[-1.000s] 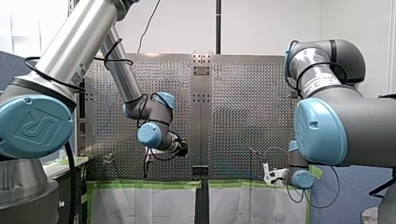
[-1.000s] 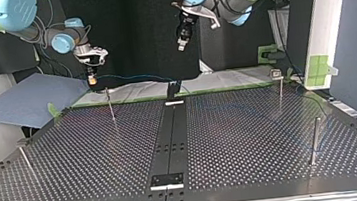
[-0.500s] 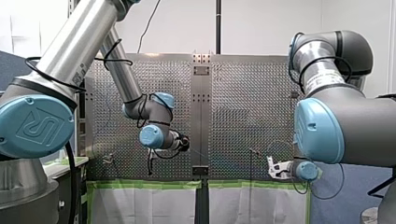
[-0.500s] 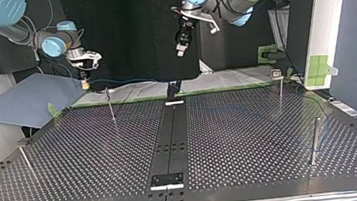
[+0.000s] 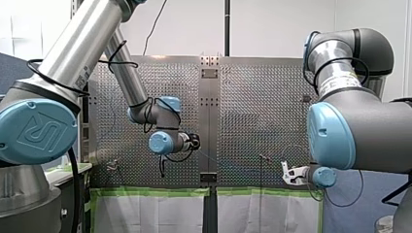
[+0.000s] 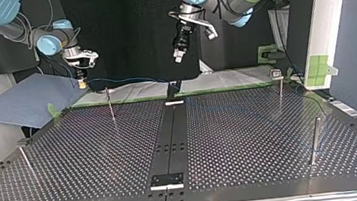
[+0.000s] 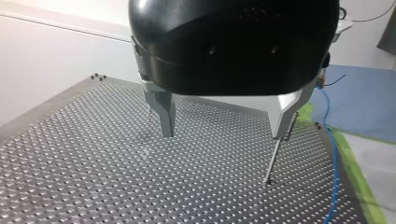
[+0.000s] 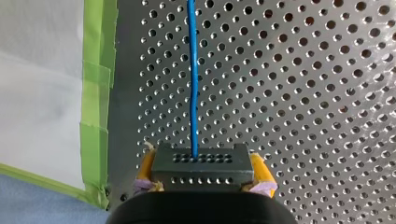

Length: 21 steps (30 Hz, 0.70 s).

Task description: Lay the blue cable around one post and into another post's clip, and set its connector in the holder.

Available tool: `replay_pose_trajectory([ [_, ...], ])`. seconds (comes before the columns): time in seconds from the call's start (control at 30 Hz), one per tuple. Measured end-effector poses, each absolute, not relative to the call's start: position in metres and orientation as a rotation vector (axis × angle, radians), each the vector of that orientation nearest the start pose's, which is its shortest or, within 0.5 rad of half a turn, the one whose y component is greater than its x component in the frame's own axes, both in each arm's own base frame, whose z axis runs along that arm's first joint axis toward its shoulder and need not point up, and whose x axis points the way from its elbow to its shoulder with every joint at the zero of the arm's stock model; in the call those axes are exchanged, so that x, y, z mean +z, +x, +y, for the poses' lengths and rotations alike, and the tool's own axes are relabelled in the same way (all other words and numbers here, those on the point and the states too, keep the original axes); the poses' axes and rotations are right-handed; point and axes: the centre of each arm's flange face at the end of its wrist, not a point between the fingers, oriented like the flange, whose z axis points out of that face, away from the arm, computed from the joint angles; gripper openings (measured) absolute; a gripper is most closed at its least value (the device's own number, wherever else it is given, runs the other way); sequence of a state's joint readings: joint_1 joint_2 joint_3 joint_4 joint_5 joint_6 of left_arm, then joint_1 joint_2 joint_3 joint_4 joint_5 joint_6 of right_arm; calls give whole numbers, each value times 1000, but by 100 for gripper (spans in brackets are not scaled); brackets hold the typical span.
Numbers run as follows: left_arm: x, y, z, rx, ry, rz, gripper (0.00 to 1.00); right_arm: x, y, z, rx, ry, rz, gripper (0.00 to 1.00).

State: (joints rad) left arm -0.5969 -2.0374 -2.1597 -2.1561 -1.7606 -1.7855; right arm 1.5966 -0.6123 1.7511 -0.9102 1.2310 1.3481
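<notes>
Top view, nearest stuff first: a near black fixture (image 6: 166, 179) sat on the centre strip of the table (image 6: 254, 173), w/ the near-left post (image 6: 26, 161) and near-right post (image 6: 314, 139) out at the sides. Further back stood the far-left post (image 6: 110, 105) and far-right post (image 6: 280, 90), plus a far black fixture (image 6: 172, 88) at the back edge. That one's prob the holder, but I couldn't tell for sure.

Past that edge both arms hung in the air. My right gripper (image 8: 201, 173) had its yellow pads (image 8: 145, 170) clamped on the dark connector (image 8: 201, 161), off the table at that view's left, near the far-left post. The blue cable (image 8: 192, 70) ran straight out of the connector over the holes. In the top view it went along the back edge twd the middle; beyond that it was too faint to trace. My left gripper (image 7: 222, 133) was up near the centre, metal fingers (image 7: 163, 116) apart, nothing between them.

What could go wrong imo: nothing was minding the slack, so if the right arm swung the connector in, the cable could drag round the wrong side of the far-left post or skip the clip. A tight cable could also twist the connector in the pads, since they only pinched its two sides, and then it wouldn't seat.

Count: 4 posts, 2 black fixtures, 2 grippers, 1 cable, 1 connector. Clips were too small to count.
</notes>
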Motion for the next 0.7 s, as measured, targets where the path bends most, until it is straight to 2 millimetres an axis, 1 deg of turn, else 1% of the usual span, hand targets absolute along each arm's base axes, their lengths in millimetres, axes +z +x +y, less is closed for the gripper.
replay_pose_trajectory([
  [0.13, 98, 332, -363, -473, 160, 1619, 100, -68, 179, -575, 1266, 1728, -984, 0],
  [0.37, 104, 338, -366, -491, 143, 1559, 100, -70, 172, -566, 1284, 1732, -978, 0],
  [0.57, 108, 340, -370, -500, 144, 1510, 100, -50, 167, -564, 1314, 1700, -966, 0],
  [0.7, 102, 339, -374, -499, 153, 1493, 100, -33, 164, -569, 1341, 1651, -965, 0],
])
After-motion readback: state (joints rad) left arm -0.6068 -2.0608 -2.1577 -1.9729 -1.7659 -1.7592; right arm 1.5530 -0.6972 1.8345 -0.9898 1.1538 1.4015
